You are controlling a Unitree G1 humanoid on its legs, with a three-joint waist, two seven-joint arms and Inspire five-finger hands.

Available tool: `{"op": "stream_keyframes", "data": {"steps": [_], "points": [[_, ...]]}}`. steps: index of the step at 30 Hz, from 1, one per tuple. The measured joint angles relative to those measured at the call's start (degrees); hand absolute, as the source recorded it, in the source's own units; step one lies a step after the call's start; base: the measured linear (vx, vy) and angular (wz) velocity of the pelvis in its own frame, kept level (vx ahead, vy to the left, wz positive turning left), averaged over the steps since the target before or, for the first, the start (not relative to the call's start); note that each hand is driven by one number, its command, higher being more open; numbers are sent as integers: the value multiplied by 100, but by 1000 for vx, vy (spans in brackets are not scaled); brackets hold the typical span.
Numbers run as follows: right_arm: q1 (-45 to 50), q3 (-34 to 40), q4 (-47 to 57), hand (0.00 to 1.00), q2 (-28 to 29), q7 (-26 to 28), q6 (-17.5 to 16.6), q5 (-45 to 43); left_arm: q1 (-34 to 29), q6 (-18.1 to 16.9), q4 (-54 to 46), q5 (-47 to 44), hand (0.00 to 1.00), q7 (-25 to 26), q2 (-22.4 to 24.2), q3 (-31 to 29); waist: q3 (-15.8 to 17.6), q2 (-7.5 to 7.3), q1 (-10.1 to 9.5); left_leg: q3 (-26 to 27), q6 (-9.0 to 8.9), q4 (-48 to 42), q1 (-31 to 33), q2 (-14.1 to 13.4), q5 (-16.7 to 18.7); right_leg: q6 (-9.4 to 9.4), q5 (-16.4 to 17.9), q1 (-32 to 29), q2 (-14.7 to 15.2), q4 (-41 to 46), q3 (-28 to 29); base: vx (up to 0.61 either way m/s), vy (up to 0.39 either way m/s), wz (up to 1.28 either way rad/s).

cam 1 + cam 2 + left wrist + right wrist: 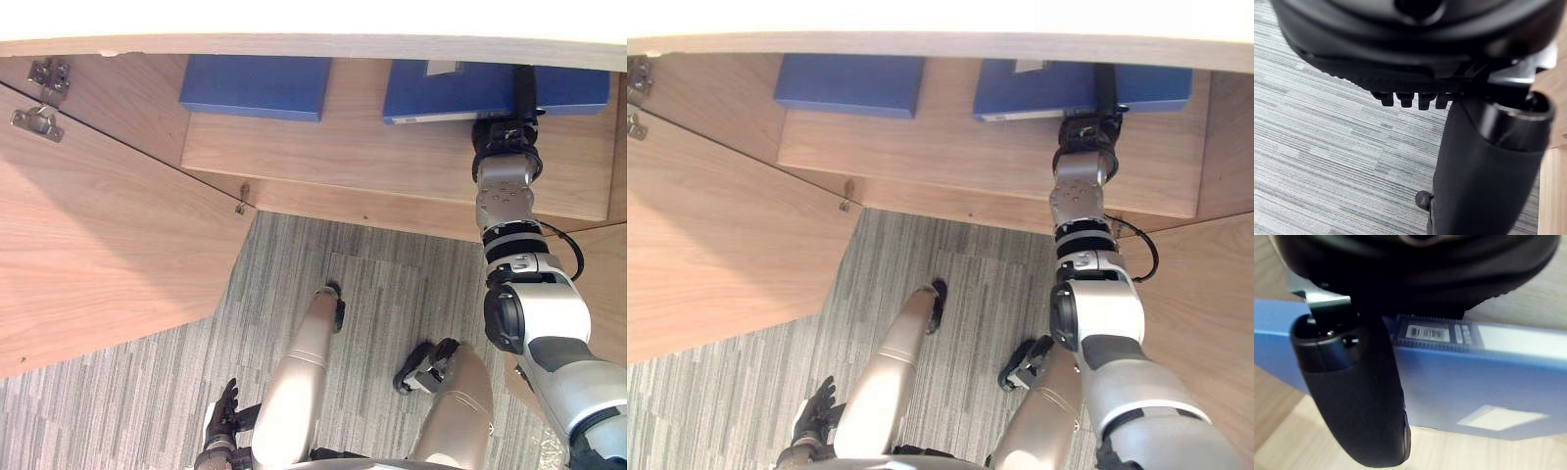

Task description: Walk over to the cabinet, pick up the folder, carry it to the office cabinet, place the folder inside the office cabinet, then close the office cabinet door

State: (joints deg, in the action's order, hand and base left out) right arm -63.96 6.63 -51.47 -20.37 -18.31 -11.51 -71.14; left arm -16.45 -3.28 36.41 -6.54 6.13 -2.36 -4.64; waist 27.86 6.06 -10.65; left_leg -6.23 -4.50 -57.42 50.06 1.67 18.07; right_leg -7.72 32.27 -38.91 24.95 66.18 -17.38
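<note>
Folder (446,93) on cabinet shelf (372,157), beside a second folder (257,86) | right hand (505,135) at its near edge, grip hidden, we cannot tell if it holds | left hand (223,411) relaxed, hanging low | we advise: keep folder level, slide it flat, mind the open door (98,245).

Head stereo pair overhead sharing shelf (392,157), wrist cameras close on carpet (1327,147), folder (1474,387)
</note>
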Motion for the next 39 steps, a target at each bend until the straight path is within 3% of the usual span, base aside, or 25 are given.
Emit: {"op": "stream_keyframes", "data": {"steps": [2, 8, 12, 16, 21, 25, 31, 36, 39], "points": [[-35, -257, -255, 100, -31, 147, 300, 523, -1, -4, 113, -20, 100, 27, 12, -82, -5, -94, 14, 64, 19, 113, -81, -107, -13, 118, -97, 41, -96, -170, 4, 35, 14, -23], [-23, -1108, -681, 100, -309, 687, 858, 1067, -6, -64, 334, -35, 100, 12, -62, -149, -75, -291, 155, 123, 70, 433, -301, -133, -111, 160, -264, 231, -134, -522, -55, 24, 16, -5], [69, -1427, -692, 100, -520, 1004, 1048, 1387, -6, -133, 429, -53, 100, -23, -95, -150, -90, -356, 177, 121, 96, 592, -371, -170, -172, 162, -383, 327, -200, -748, -115, 11, 27, -3], [227, -1597, -684, 100, -593, 1252, 1122, 1736, -6, -170, 556, -65, 100, -34, -176, -158, -145, -519, 185, 155, 111, 693, -440, -173, -191, 152, -438, 382, -208, -876, -123, 5, 7, -1], [640, -1976, -21, 100, -914, 1502, 1281, 2764, -7, -205, 638, -78, 100, -45, -176, -280, -149, -669, 203, 220, 132, 783, -499, -218, -200, 132, -537, 427, -253, -1048, -119, 14, 26, -7], [1266, -2497, 1052, 100, -1417, 1782, 1281, 4217, -54, -298, 644, -117, 100, -53, -204, -284, -129, -807, 250, 225, 156, 832, -564, -222, -196, 101, -574, 537, -264, -1165, -167, 0, 0, 0], [1565, -3319, 1931, 100, -1882, 2277, 1330, 7346, -62, -368, 635, -105, 100, -174, -352, -322, -121, -979, 308, 263, 171, 939, -704, -221, -200, 88, -604, 659, -257, -1269, -189, 0, 0, -1], [2081, -3610, 2389, 100, -1880, 2546, 1225, 9272, -62, -352, 628, -21, 100, -311, -385, -355, -150, -1026, 305, 289, 182, 1076, -846, -218, -201, 56, -660, 815, -270, -1466, -232, 23, 8, -2], [2183, -3602, 2366, 100, -1752, 2562, 1235, 9864, -61, -255, 628, -7, 100, -368, -392, -359, -159, -1041, 295, 335, 194, 1191, -1006, -220, -210, 38, -713, 950, -276, -1593, -242, 32, 13, -5]]}}
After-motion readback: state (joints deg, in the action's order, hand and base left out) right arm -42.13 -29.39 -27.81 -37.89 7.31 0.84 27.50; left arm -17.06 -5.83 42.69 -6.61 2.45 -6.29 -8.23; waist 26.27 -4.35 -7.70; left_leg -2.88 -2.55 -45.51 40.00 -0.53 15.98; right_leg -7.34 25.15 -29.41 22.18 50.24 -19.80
